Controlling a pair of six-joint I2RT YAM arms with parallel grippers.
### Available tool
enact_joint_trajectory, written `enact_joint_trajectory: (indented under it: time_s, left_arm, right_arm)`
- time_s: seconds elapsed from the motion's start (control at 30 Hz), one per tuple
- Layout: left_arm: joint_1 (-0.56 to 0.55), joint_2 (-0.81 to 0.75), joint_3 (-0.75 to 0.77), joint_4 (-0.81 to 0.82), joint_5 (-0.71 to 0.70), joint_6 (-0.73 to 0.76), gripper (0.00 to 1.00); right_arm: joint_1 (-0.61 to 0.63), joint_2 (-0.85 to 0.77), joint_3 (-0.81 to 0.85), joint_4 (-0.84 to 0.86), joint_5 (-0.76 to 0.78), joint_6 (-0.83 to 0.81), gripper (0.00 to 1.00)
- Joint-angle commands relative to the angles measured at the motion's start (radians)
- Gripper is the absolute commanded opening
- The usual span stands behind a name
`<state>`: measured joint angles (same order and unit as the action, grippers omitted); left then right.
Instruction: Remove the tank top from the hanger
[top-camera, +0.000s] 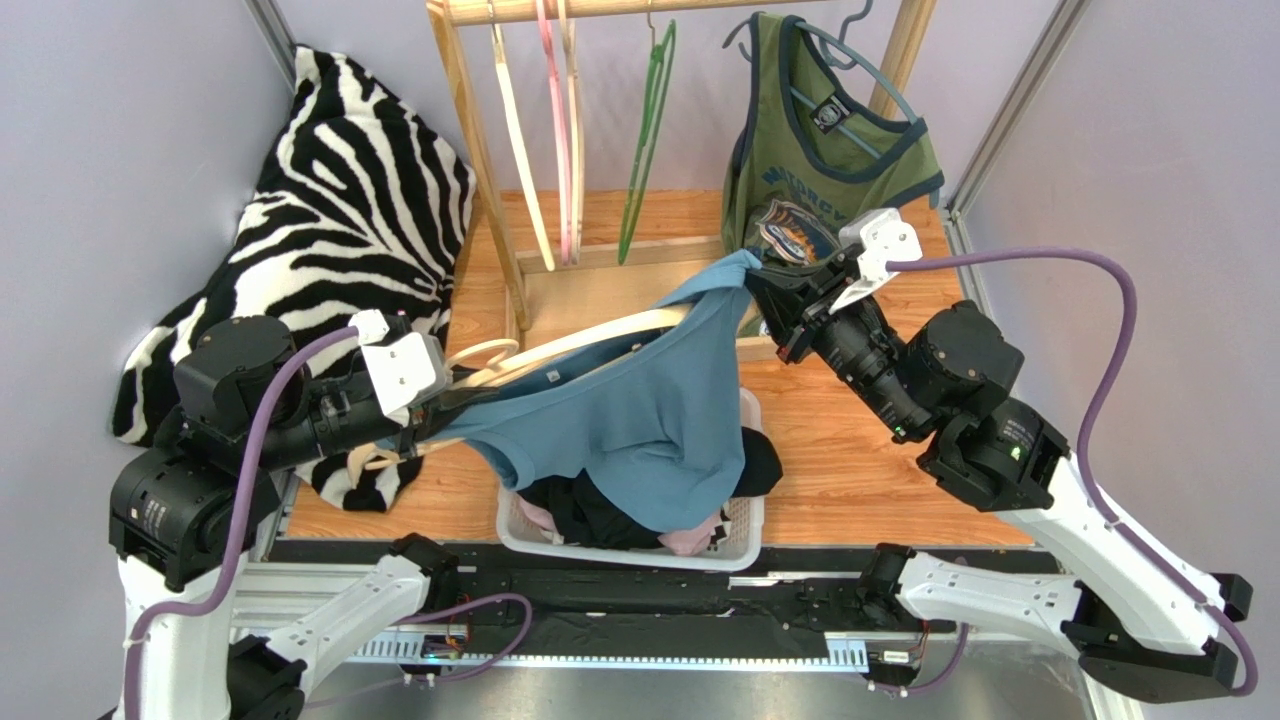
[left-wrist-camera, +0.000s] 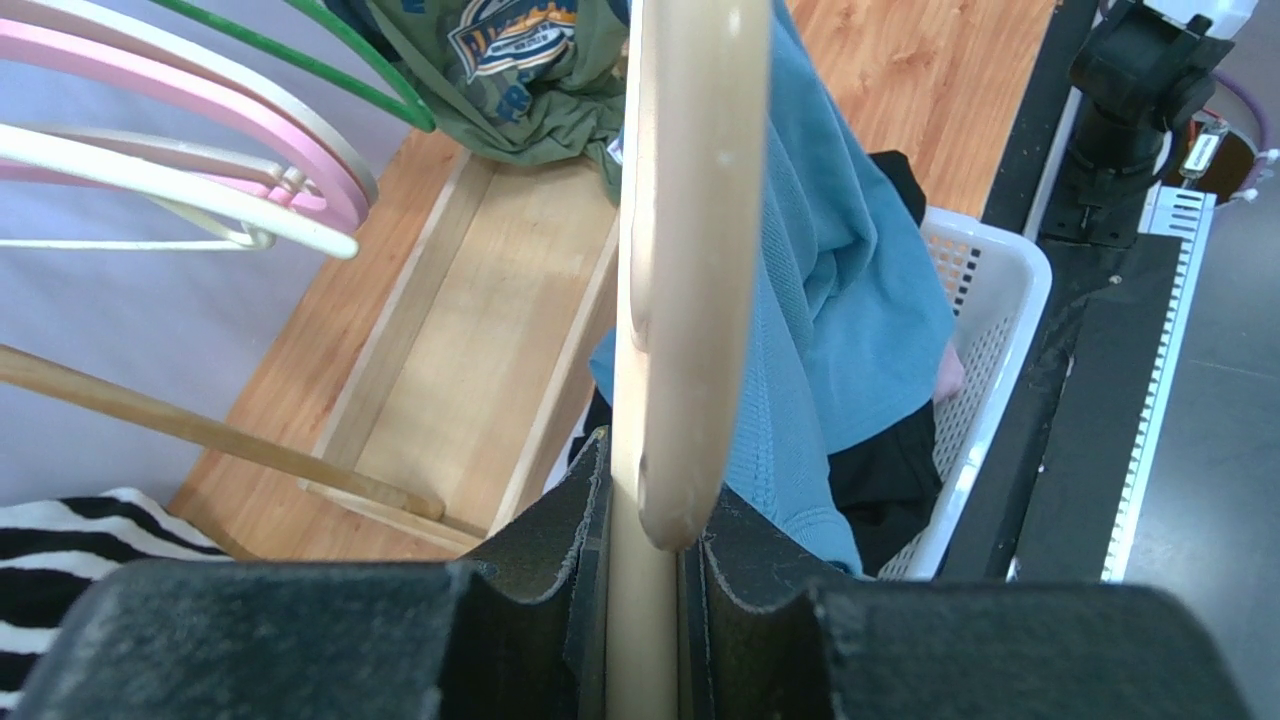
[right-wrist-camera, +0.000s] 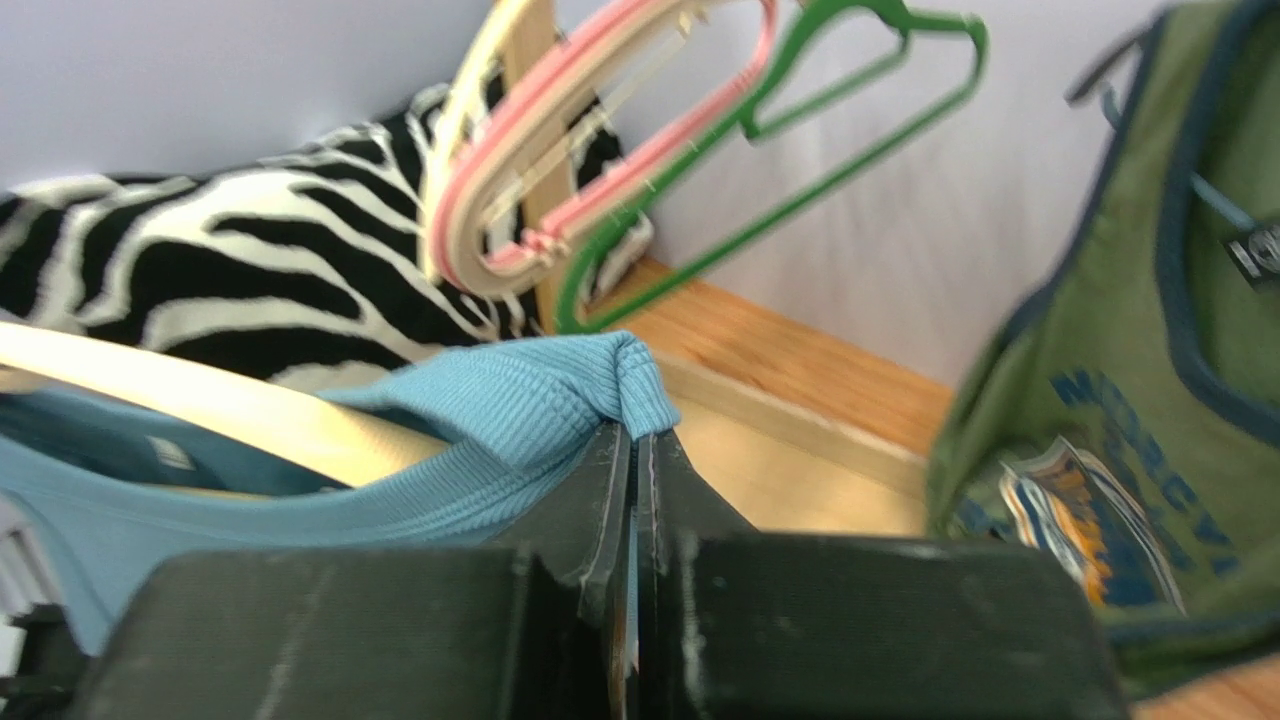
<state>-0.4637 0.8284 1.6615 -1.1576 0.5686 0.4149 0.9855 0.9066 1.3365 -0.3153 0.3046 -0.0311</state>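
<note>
A blue tank top (top-camera: 646, 413) hangs on a cream wooden hanger (top-camera: 601, 338) held level above the laundry basket. My left gripper (top-camera: 436, 408) is shut on the hanger near its hook; in the left wrist view the hanger (left-wrist-camera: 684, 270) runs straight out from between the left gripper's (left-wrist-camera: 649, 510) jaws, with the blue fabric (left-wrist-camera: 842, 300) draped to its right. My right gripper (top-camera: 759, 278) is shut on the tank top's shoulder strap at the hanger's far right end. In the right wrist view the strap (right-wrist-camera: 511, 405) bunches at the right gripper's (right-wrist-camera: 639, 450) closed jaws, with the hanger (right-wrist-camera: 196, 405) beside it.
A white basket (top-camera: 631, 552) with dark and pink clothes sits under the tank top. A wooden rack (top-camera: 466, 135) holds cream, pink and green hangers (top-camera: 649, 120) and a green tank top (top-camera: 827, 135) on a hanger. A zebra pillow (top-camera: 346, 195) lies at the left.
</note>
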Motion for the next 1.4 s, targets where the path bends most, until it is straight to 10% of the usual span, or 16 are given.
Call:
enact_joint_trajectory:
  time_s: [0.0,0.33,0.5,0.57,0.6,0.73,1.37]
  left_arm:
    - [0.016,0.005,0.041,0.021,0.039,-0.002,0.0]
    - [0.014,0.075,0.153,-0.016,0.115,0.027,0.0]
    - [-0.03,0.15,0.225,-0.068,0.139,0.086,0.0]
    - [-0.047,0.17,0.23,-0.095,0.123,0.111,0.0]
    - [-0.056,0.176,0.228,-0.105,0.117,0.137,0.0]
    - [-0.107,0.204,0.196,-0.131,0.096,0.174,0.0]
    - [-0.332,0.359,0.247,-0.228,-0.006,0.331,0.0]
  right_arm:
    - [-0.062,-0.047,-0.031,-0.123,0.09,-0.012,0.0]
    - [-0.116,-0.199,-0.18,-0.24,0.117,0.023,0.0]
    - [-0.117,-0.239,-0.212,-0.321,-0.102,0.068,0.0]
    - [-0.117,-0.248,-0.203,-0.375,-0.183,0.053,0.16]
    - [-0.117,-0.265,-0.179,-0.395,-0.2,0.022,0.51]
    - [-0.116,-0.351,-0.116,-0.383,-0.203,-0.088,0.98]
    - [-0.116,0.008,0.216,-0.478,-0.722,-0.3,1.0]
